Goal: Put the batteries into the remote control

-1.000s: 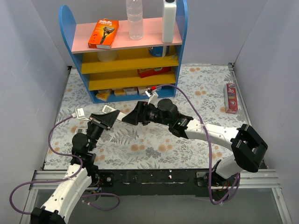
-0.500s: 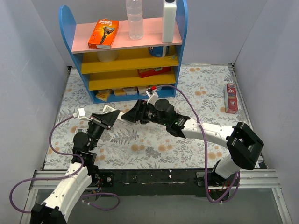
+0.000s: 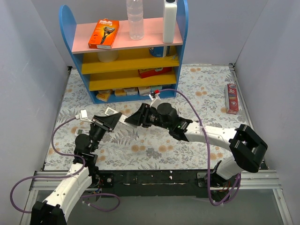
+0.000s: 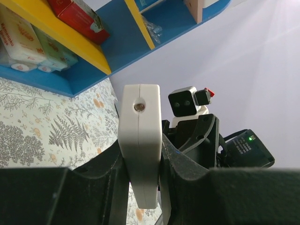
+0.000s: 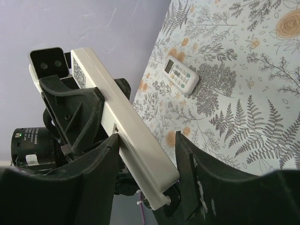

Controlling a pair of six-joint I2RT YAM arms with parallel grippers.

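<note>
The remote control (image 3: 123,120) is a long white bar held in the air between both grippers, above the floral table. My left gripper (image 3: 114,121) is shut on one end of it. In the left wrist view the remote (image 4: 139,126) stands clamped between the fingers of that gripper (image 4: 142,151). My right gripper (image 3: 133,119) is open around the other end. In the right wrist view the remote (image 5: 126,136) runs diagonally through the right gripper (image 5: 146,140); it rests against the left finger, with a gap to the right finger (image 5: 194,173). No batteries are in view.
A blue and yellow shelf unit (image 3: 126,61) with boxes and bottles stands at the back. A red box (image 3: 231,98) lies at the right wall. A small white handset with buttons (image 5: 180,75) lies on the table. Purple cables loop beside both arms.
Both arms shifted slightly; the right wrist moved a little forward and lower. The remote stays held between the two grippers.
</note>
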